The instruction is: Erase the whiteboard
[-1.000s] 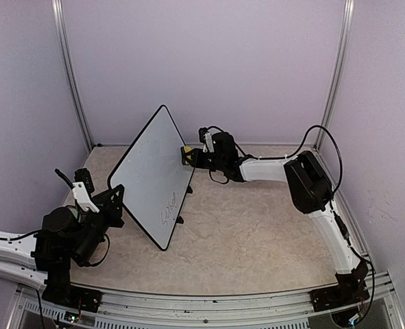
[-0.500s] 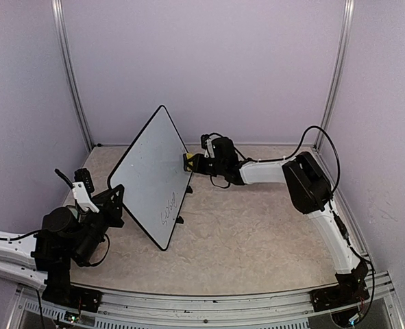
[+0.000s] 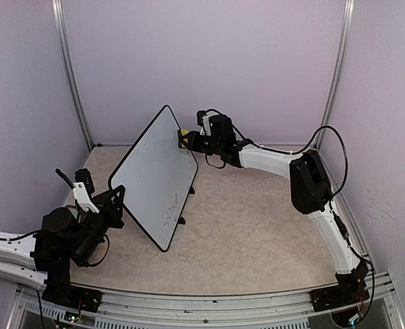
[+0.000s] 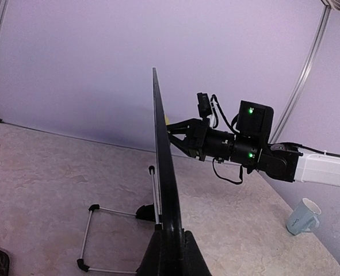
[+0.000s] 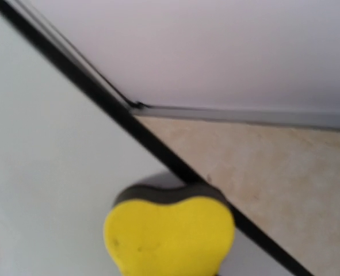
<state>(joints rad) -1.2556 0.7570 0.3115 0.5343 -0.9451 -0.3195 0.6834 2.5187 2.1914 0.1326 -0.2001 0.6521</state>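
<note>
The whiteboard [image 3: 154,175] stands tilted on the table, white with a thin black frame. Dark handwriting [image 3: 170,208] sits near its lower corner. My left gripper [image 3: 114,199] is shut on the board's lower left edge. In the left wrist view the whiteboard [image 4: 163,167] shows edge-on, rising from between the left gripper's [image 4: 172,256] black fingers. My right gripper [image 3: 189,141] is shut on a yellow sponge eraser [image 3: 183,136], pressing it against the board's upper right edge. In the right wrist view the eraser [image 5: 170,236] lies on the white surface [image 5: 43,149], overlapping the black frame [image 5: 158,149]; the fingers are hidden.
A pale mug [image 4: 304,215] stands on the table to the right, beyond the right arm [image 4: 239,144]. A thin wire stand [image 4: 86,233] lies behind the board. Small black feet [image 3: 180,220] rest on the tabletop. Enclosure walls and metal posts [image 3: 72,75] close in the back.
My right gripper has carried the eraser up along the board's right edge, from mid-height towards the top corner. The left arm and the board have stayed still.
</note>
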